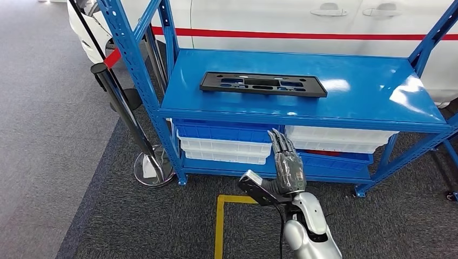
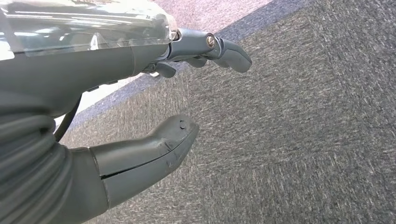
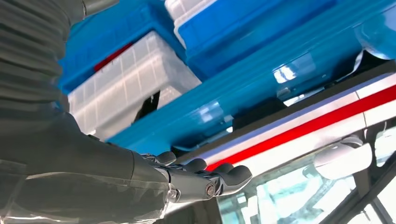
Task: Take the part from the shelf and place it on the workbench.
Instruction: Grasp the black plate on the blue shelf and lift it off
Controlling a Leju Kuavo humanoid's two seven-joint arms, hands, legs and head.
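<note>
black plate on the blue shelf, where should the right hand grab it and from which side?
Probably the near long edge of the black plate, approached from the front and above. It lies flat on the blue shelf, long side facing the robot, thin with cut-outs, so fingers over the top and thumb under the near edge looks most workable. The right hand, holding nothing, is below the shelf's front edge.

Silver right arm (image 1: pixel 310 229) with black cable, dark grey hand (image 1: pixel 286 162) under clear film; left hand (image 2: pixel 140 93) grey, ribbed cover, scuffed thumb.
</note>
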